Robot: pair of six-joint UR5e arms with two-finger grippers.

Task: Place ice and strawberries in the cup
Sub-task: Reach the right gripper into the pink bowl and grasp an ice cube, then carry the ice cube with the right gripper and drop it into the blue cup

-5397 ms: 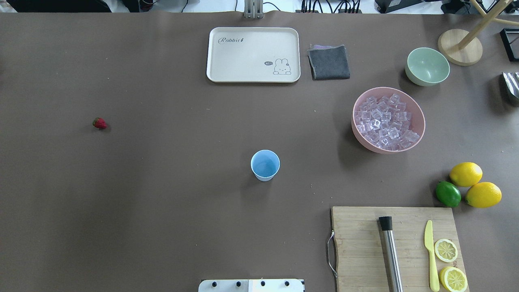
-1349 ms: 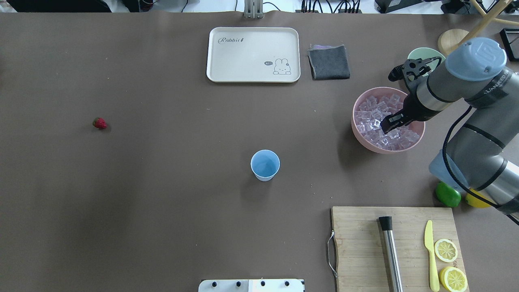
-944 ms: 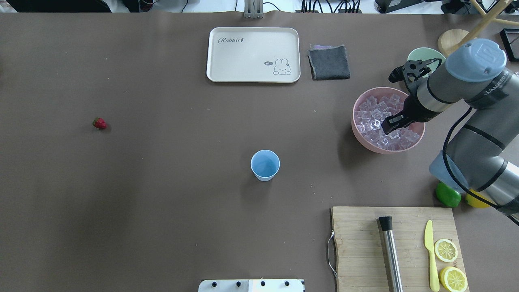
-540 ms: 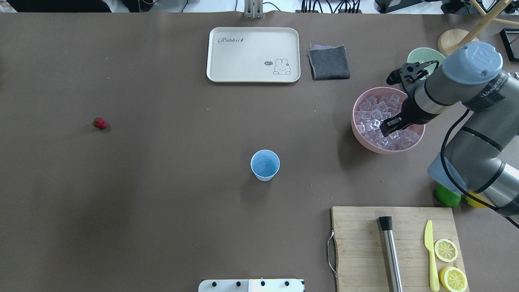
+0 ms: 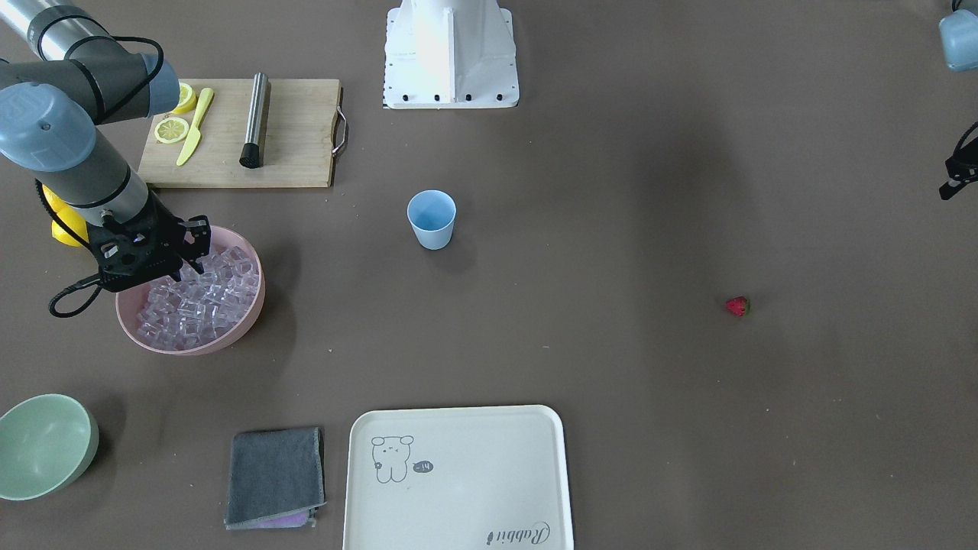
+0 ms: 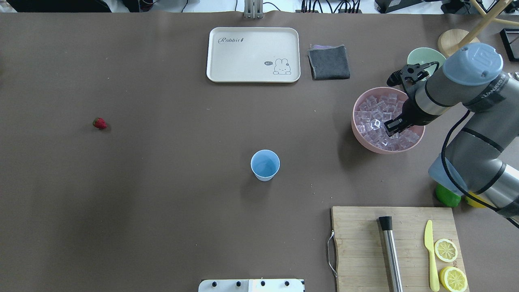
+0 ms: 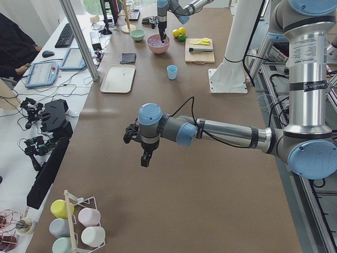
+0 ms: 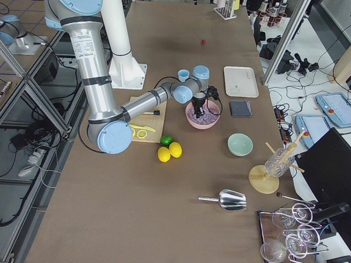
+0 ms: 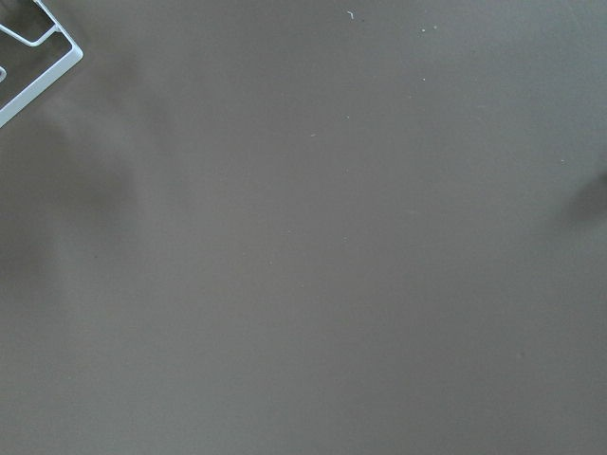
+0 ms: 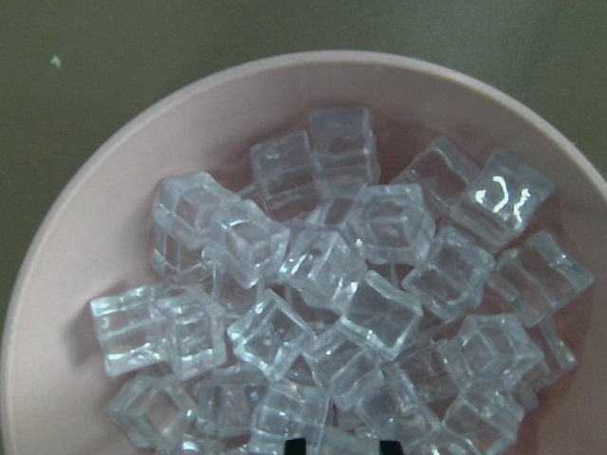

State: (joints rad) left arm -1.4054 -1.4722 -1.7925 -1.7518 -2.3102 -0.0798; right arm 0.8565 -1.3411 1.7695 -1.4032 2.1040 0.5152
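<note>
Nearest the robot the cup [image 6: 265, 164] stands upright on the counter [image 6: 162, 211], the strawberry [image 6: 99, 123] well to its left and the left tool [image 7: 144, 159] hovering, its opening unreadable; farther, the right tool [image 6: 390, 129], shifted far since earlier, dips slightly parted tips into the ice [image 6: 375, 113] in the pink bowl [image 6: 359, 138], grip unclear; farthest, the tray [image 6: 253, 52] reads "Rabbit".

Glassy clear ice [image 10: 322, 265], smooth matt pink bowl [image 10: 114, 161]

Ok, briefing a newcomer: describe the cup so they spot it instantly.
Find the wooden cutting board. The cup stands alone mid-table, just off the board's handle end. It is a small light-blue tumbler, unlike the wider pink bowl and green bowl.
</note>
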